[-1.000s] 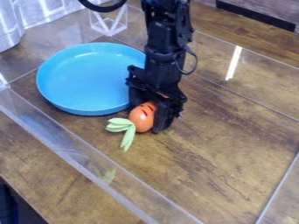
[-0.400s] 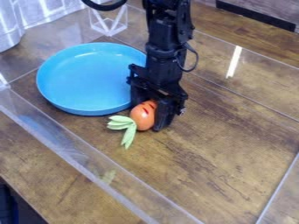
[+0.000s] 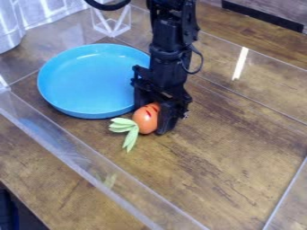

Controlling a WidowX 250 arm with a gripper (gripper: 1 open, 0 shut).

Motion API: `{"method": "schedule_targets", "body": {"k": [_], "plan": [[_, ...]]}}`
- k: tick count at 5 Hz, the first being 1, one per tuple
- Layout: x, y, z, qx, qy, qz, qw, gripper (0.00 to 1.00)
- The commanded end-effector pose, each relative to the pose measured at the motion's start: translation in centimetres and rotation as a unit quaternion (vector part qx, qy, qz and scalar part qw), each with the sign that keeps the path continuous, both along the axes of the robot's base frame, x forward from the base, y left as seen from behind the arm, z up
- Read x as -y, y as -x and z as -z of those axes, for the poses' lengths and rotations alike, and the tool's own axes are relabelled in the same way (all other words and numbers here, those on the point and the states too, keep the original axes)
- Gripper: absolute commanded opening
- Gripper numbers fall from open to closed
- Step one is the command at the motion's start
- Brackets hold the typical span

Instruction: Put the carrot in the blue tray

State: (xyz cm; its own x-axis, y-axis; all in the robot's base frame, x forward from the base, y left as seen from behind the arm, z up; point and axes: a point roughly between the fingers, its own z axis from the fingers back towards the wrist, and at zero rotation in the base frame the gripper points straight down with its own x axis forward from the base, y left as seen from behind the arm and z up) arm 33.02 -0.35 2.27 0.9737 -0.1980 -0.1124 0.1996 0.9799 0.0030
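Observation:
The small orange carrot point(image 3: 146, 119) lies low on the wooden table, its pale green leaves point(image 3: 125, 131) splayed out to the lower left. My black gripper point(image 3: 153, 119) points straight down and is shut on the carrot's orange body. The round blue tray point(image 3: 78, 81) rests on the table just to the upper left, its rim close to the gripper's fingers. The carrot is outside the tray, beside its near right edge.
A clear plastic barrier edge point(image 3: 72, 148) runs diagonally across the front left of the table. A white object point(image 3: 108, 4) stands at the back behind the tray. Bare wooden tabletop point(image 3: 228, 153) stretches to the right and front.

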Motion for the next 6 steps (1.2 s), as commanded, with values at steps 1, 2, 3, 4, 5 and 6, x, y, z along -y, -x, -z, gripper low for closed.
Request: {"method": "schedule_targets", "body": {"k": [1,2,3,4,5,6], "plan": [[-0.9,-1.0,-3.4,0.044,-0.005,-0.006,0.999,0.0],[-1.0,-1.0,-4.1,0.045,-0.009,-0.003,0.9989,0.0],[-1.1,-0.9,-4.8,0.046,-0.012,0.0,0.9989,0.0],[-1.2,-0.7,-5.5,0.047,-0.015,0.001,0.9988,0.0],[-1.3,-0.4,-6.5,0.053,-0.02,-0.003,0.9984,0.0],[-1.2,-0.1,-6.9,0.054,-0.018,-0.004,0.9984,0.0]]}}
